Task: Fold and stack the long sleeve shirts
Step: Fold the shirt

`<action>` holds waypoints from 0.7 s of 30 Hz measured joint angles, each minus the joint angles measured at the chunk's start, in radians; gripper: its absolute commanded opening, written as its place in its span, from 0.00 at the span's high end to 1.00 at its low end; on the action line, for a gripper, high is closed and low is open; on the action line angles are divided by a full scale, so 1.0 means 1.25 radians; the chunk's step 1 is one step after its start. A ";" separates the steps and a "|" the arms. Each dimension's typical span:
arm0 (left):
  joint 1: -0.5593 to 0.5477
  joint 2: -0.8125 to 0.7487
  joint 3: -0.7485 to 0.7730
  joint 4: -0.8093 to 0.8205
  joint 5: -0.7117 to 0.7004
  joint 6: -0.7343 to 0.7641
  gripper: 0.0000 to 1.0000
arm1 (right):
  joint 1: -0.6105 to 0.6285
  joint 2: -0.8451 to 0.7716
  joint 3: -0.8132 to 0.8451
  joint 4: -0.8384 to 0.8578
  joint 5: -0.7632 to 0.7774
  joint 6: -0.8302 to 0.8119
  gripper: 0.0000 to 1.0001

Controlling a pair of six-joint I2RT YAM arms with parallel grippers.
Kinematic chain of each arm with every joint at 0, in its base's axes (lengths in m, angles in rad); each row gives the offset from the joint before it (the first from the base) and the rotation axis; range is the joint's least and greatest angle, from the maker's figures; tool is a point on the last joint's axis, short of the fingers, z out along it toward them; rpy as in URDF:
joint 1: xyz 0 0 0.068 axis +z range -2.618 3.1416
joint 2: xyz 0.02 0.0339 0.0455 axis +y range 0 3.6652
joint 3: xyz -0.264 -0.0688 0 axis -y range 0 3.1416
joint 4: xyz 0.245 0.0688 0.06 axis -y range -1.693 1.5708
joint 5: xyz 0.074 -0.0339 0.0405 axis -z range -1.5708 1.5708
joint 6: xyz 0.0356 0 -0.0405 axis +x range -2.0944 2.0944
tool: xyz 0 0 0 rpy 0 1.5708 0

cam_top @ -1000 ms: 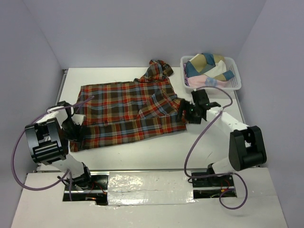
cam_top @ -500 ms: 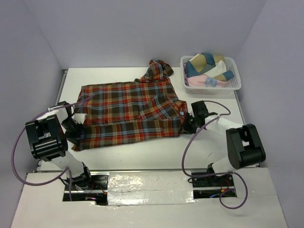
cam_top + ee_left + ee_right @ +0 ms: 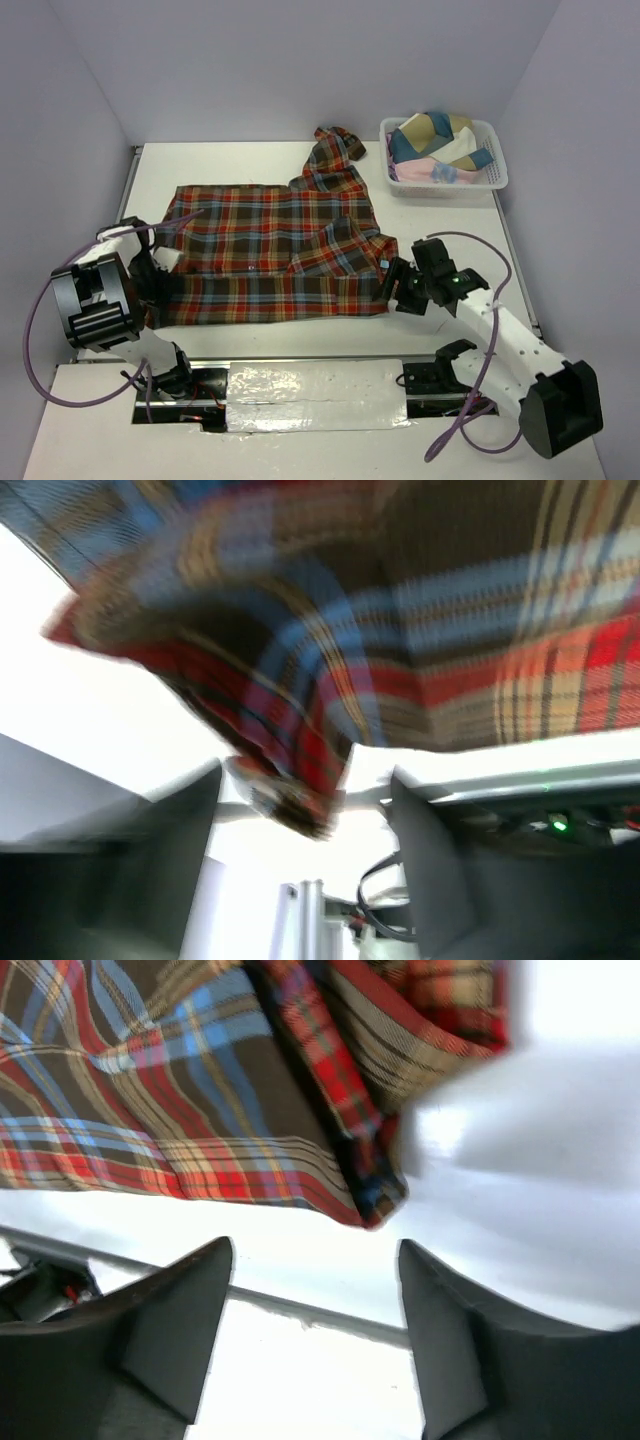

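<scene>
My left fingers (image 3: 185, 855) stand spread, a hem corner of the plaid flannel shirt (image 3: 280, 250) hanging loose between them. My right fingers (image 3: 165, 1315), spread too, grip nothing just short of its edge. The white slotted basket (image 3: 440, 189) holds bundled cloths (image 3: 435, 138). Since a second ago, the shirt lies squarer and nearer me on the worktop (image 3: 445, 222).

The shirt (image 3: 270, 255) lies spread on the table (image 3: 240, 155) between the left gripper (image 3: 163, 286) and the right gripper (image 3: 398, 285). Behind it, to the right, stands a basket (image 3: 440, 188) with clothes (image 3: 435, 140) in it.
</scene>
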 measured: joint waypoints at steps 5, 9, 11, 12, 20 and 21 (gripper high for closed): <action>0.002 0.009 0.049 -0.077 0.001 0.020 0.05 | 0.007 -0.041 0.081 -0.111 0.075 -0.011 0.24; 0.002 0.038 0.217 -0.118 0.033 0.015 0.06 | 0.007 0.037 0.263 -0.096 0.114 -0.084 0.81; 0.002 0.045 0.305 -0.119 0.057 0.012 0.06 | 0.005 0.104 0.347 -0.057 0.111 -0.130 0.86; 0.001 0.047 0.349 -0.115 0.074 0.008 0.06 | 0.001 0.151 0.387 -0.029 0.107 -0.148 0.83; -0.032 0.047 0.402 -0.085 0.137 -0.049 0.08 | -0.060 0.576 0.599 0.084 0.029 -0.339 0.63; -0.036 0.047 0.387 -0.083 0.141 -0.052 0.08 | -0.062 0.624 0.628 0.083 0.029 -0.362 0.60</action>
